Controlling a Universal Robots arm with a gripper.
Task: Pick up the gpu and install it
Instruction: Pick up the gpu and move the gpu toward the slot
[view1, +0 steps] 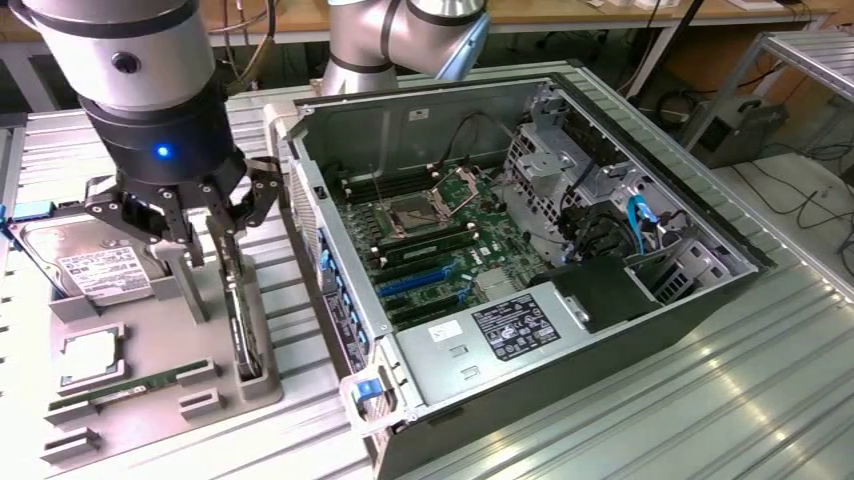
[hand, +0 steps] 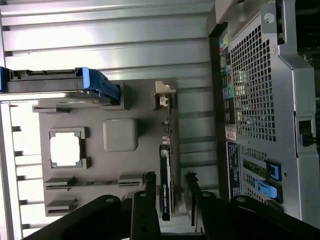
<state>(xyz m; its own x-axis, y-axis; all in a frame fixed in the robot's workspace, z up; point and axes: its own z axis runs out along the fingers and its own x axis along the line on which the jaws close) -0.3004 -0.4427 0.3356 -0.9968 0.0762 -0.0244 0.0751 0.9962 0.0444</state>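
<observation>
Above the gpu (hand: 166, 192), the gripper (hand: 169, 175) moves with its jaws apart. One black finger is above each side of the card, and the wrist view shows a narrow gap between each finger and the card's faces, so nothing is gripped. In the exterior view the gripper (view1: 203, 240) is well above the grey holder tray (view1: 160, 335), its fingertips above the upper edge of the gpu (view1: 240, 310). The gpu stands on edge in a slot along the side of the tray nearest the computer case (view1: 534, 300).

Above the gripper the arm (view1: 140, 80) comes straight down, with a small blue light on its wrist.

The other parts lie on the same tray, away from the gripper. A silver labelled hard drive (view1: 96, 268) leans toward the exterior view's left, a square processor (view1: 87, 355) lies flat below it, and a thin green memory stick (view1: 134, 385) sits in a slot near the tray's front. The wrist view also shows the hard drive (hand: 50, 82) and the holder tray (hand: 142, 107).

Just beside the tray, toward the exterior view's right, the computer case lies open on the ribbed metal table (view1: 667, 400). Its motherboard (view1: 427, 240) faces up, with the blue expansion slots (view1: 414, 285) bare.
</observation>
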